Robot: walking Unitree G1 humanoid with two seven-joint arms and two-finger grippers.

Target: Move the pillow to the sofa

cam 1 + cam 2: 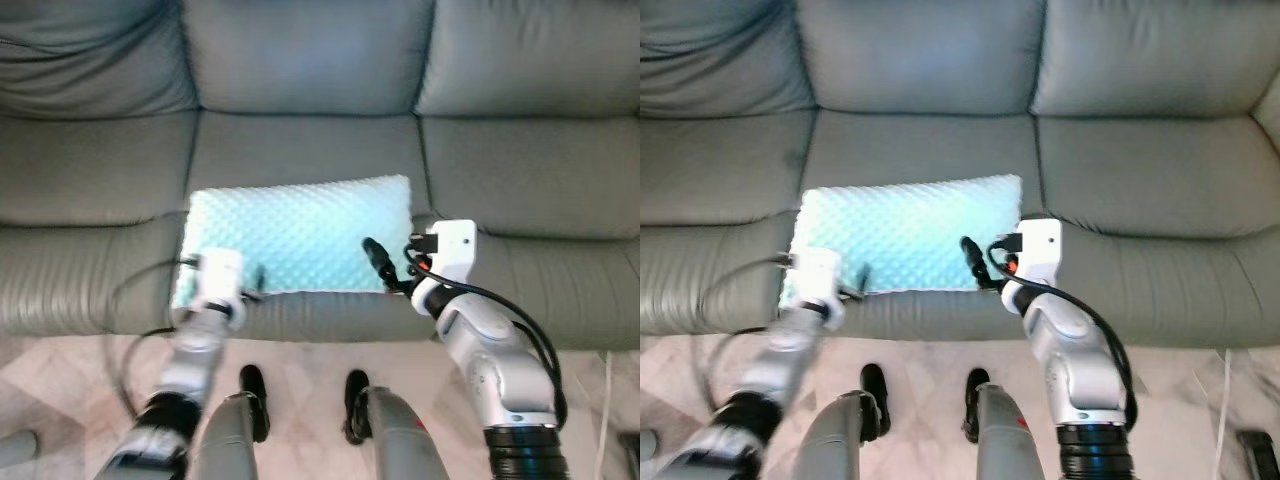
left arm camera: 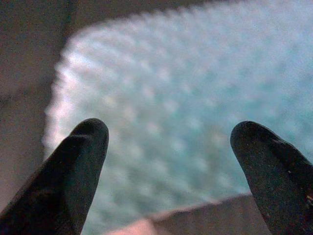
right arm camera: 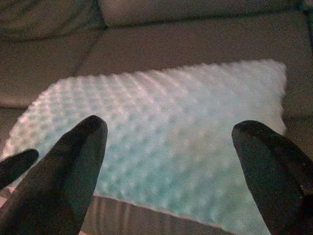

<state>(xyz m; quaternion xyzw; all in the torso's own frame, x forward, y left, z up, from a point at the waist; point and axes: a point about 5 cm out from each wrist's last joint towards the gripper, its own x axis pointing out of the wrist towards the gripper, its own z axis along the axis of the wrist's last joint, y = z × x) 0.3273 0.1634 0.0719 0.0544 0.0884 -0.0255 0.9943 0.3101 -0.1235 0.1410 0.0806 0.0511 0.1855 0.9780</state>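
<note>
Lying flat on the middle seat cushion of a grey leather three-seat sofa (image 1: 520, 190), a pale mint-green pillow with a raised dotted texture (image 1: 300, 235) reaches the cushion's front edge, its long side running along that edge. No brand, label or writing can be read on the pillow, the sofa or the robot's arms.

The left gripper (image 2: 168, 161) sits at the pillow's front left corner, fingers spread wide; in the left wrist view the bumpy fabric shows between the two black fingertips (image 2: 83, 147), apart from both. The right gripper (image 3: 171, 156) is at the pillow's front right corner, also spread wide, with the pillow's surface showing in the gap between its fingers. From the head camera only one black finger of the right gripper shows, pointing over the pillow's front edge; whether it touches the fabric is hard to tell. The left gripper's fingers are mostly hidden behind its white wrist housing (image 1: 218, 275) there.

Below the sofa's front edge lies a pale marbled tile floor (image 1: 60, 370), with the robot's two black feet (image 1: 255, 400) and silver legs partly cut off at the bottom. Both sofa ends run out of the picture. A dark object at the lower right corner of the right eye view is too cropped to identify.
</note>
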